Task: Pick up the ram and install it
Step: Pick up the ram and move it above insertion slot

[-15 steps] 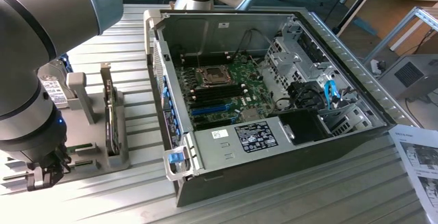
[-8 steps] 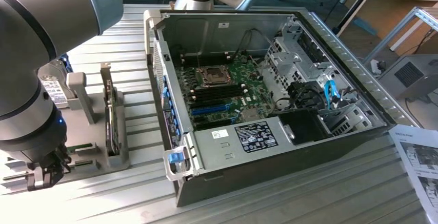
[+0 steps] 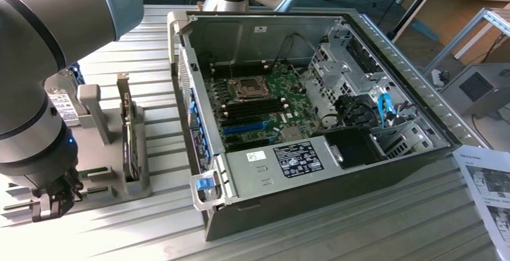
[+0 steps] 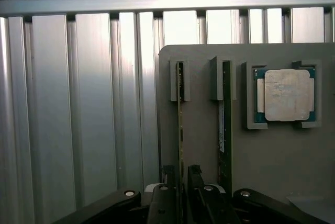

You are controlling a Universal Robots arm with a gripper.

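The ram (image 4: 180, 124) is a thin green stick standing on edge in a slot of the grey holder (image 4: 204, 145). My gripper (image 4: 181, 171) is over its near end, with one black finger on each side (image 4: 167, 192) and narrow gaps to the board, so it is open around it. The ram still sits in its holder slot. In the exterior view my gripper (image 3: 52, 204) hangs low at the near end of the holder (image 3: 104, 177), at the exterior view's left. The open computer case (image 3: 239, 177), with the motherboard (image 3: 263, 103) and its black memory slots (image 3: 251, 108), lies to the right.
A second green board (image 4: 225, 130) stands in the neighbouring slot, close to my finger. A processor chip (image 4: 287, 96) lies in a corner pocket of the holder. A larger card with a metal bracket (image 3: 128, 129) stands in the holder. Ribbed metal tabletop (image 4: 78, 109) surrounds it; papers (image 3: 486, 183) lie at the right.
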